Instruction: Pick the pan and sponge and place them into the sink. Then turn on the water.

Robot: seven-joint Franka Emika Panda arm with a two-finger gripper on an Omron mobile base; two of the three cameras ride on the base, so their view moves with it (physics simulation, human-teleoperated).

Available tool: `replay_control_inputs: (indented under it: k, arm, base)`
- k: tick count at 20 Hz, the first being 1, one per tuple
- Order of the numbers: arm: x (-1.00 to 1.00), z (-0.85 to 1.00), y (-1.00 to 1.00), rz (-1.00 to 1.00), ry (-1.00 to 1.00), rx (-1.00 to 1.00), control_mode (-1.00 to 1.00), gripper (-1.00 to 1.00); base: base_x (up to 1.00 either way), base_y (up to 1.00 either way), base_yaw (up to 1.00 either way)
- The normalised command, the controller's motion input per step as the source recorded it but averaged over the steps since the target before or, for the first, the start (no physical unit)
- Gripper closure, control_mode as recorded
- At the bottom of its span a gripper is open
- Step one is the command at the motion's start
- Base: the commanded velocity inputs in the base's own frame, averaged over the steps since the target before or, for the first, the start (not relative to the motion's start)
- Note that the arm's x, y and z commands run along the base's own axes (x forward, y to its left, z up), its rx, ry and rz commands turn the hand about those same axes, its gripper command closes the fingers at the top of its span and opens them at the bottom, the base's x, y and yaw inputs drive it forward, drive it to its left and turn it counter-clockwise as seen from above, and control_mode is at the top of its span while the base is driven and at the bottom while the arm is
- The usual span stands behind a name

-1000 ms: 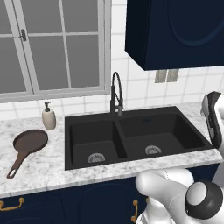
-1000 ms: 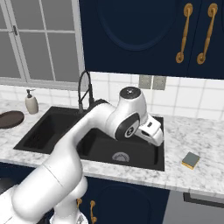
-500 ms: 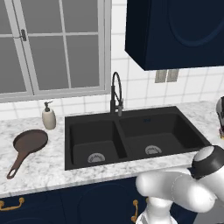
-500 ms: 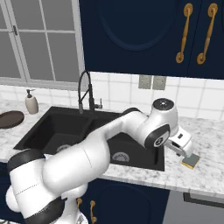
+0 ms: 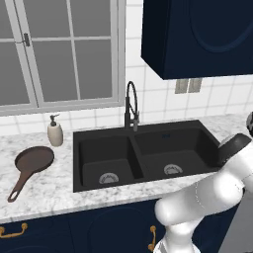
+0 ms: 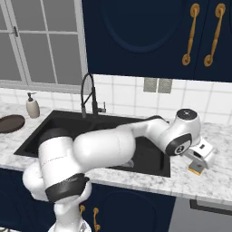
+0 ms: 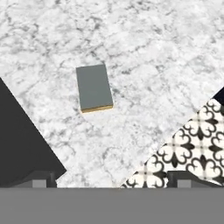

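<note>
The sponge (image 7: 93,87), a small yellow block with a grey-blue top, lies on the marble counter to the right of the sink. My gripper (image 7: 112,180) hovers above it, open, its two tips wide apart with nothing between them. In the right base view the gripper (image 6: 200,163) hangs just over the sponge (image 6: 195,171), which is partly hidden by the hand. The pan (image 5: 33,160) rests on the counter left of the black double-basin sink (image 5: 79,163), its handle pointing toward the front edge. The pan (image 6: 10,123) and the sink (image 6: 63,118) also appear in the right base view.
A beige soap dispenser (image 5: 55,132) stands behind the pan. The black faucet (image 5: 131,106) rises behind the sink's divider. The counter's front edge runs close to the sponge, with patterned floor tiles (image 7: 188,148) below it. Dark cabinets hang overhead.
The arm has swung right, from over the sink's right basin to above the sponge on the right counter. The gripper has stayed open. Pan and sponge have not moved.
</note>
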Motion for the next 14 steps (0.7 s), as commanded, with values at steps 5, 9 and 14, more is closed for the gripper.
replay_control_inputs:
  k: [5,9,14]
  arm:
    - [0.55,-0.18,-0.32,0.0,0.1,0.05,-1.0,-1.0]
    - [0.39,-0.19,-0.31,0.0,0.18,0.15,-1.0,-1.0]
    - [0.19,-0.35,-0.21,0.0,0.09,0.15,-1.0,-1.0]
  base:
    - [0.0,0.0,0.0]
    - [0.0,0.0,0.0]
    - [0.0,0.0,0.0]
